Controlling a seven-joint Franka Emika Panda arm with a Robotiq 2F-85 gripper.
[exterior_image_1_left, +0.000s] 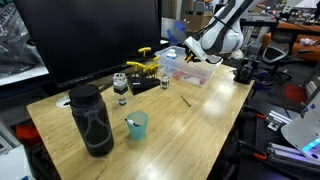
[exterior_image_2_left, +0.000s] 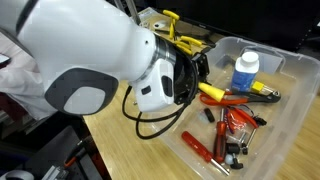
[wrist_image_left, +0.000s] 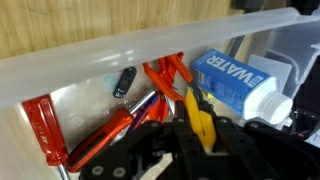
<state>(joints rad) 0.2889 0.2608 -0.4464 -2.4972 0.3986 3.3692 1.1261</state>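
Starting at the left of the wooden table (exterior_image_1_left: 190, 130) in an exterior view, we see a tall black flask (exterior_image_1_left: 92, 118), then a teal cup (exterior_image_1_left: 137, 124), then a black stand of yellow-handled tools (exterior_image_1_left: 143, 66). Right of these is the clear bin (exterior_image_1_left: 200, 78), which the arm reaches into. Inside the bin, the wrist view shows a red-handled screwdriver (wrist_image_left: 40, 125) at the far left, a small black clip (wrist_image_left: 124, 82) lying flat beside it, and orange-handled pliers (wrist_image_left: 165, 75) nearer the middle. Next comes the yellow-handled tool (wrist_image_left: 199, 108), pinched in the gripper (wrist_image_left: 200, 135). At the right a white water bottle (wrist_image_left: 235, 80) stands upright, just beside the held tool. The jaws are drawn tight together around the yellow handle, with no gap to either side. The handle can also be seen sticking out from under the wrist in an exterior view (exterior_image_2_left: 212, 92). We judge the grasp to be made. The tool hangs high in the bin, above the other tools, and it has come off the bin's floor. It has not yet left the bin, so carrying it anywhere is the part not yet done.
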